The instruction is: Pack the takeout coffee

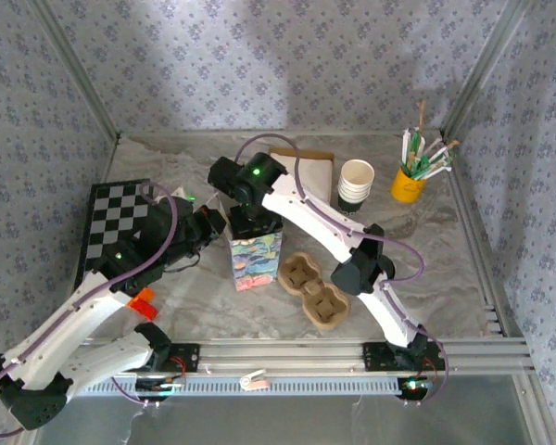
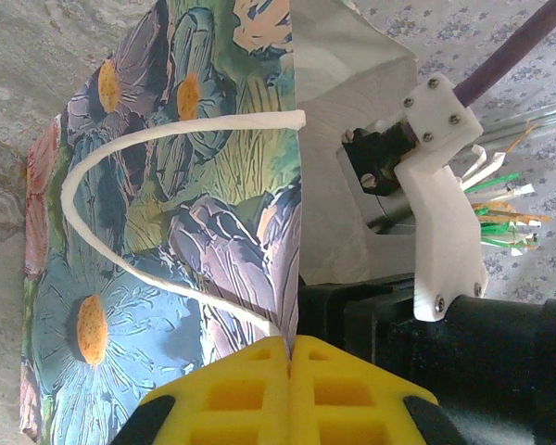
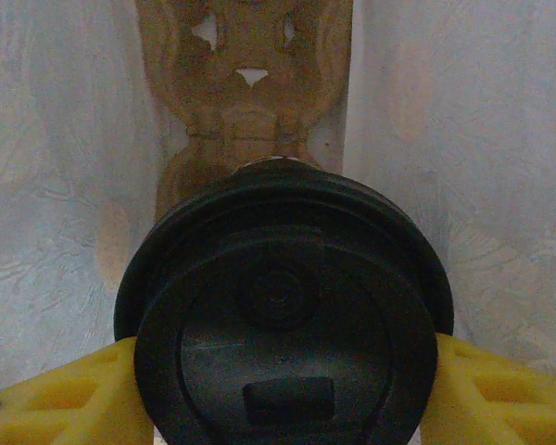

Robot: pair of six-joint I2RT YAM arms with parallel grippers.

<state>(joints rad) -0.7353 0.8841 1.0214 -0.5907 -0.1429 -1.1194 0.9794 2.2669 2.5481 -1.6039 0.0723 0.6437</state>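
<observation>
On the table [image 1: 426, 250] centre stands the floral bag [image 1: 257, 255], upright, top open. Both arms reach to it.

- Checkerboard [image 1: 116, 222] lies flat at the table's left side, well apart from the bag.
- Brown sheet [image 1: 306, 165] lies behind the bag, partly under the right arm.
- Table tray [image 1: 312, 289], pulp with two hollows showing, lies just right of the bag.
- Cup stack [image 1: 356, 182] is at back right, with the yellow holder [image 1: 408, 184] of sticks beside it.
- Left gripper [image 2: 288, 357] is pinched narrow on the bag's top edge, yellow fingers pressed together, near the white handle [image 2: 148, 148].
- Right gripper [image 3: 283, 371] is down in the bag's mouth. Its fingers [image 3: 65, 399] clamp either side of the coffee [image 3: 283, 306], so it is holding the cup.
- The coffee sits inside the bag between the pale walls, black lid up.
- Bag tray [image 3: 250, 102] is beyond the coffee at the bottom. Whether the cup touches it is unclear.
- Orange block [image 1: 143, 302] sits by the left arm.
</observation>
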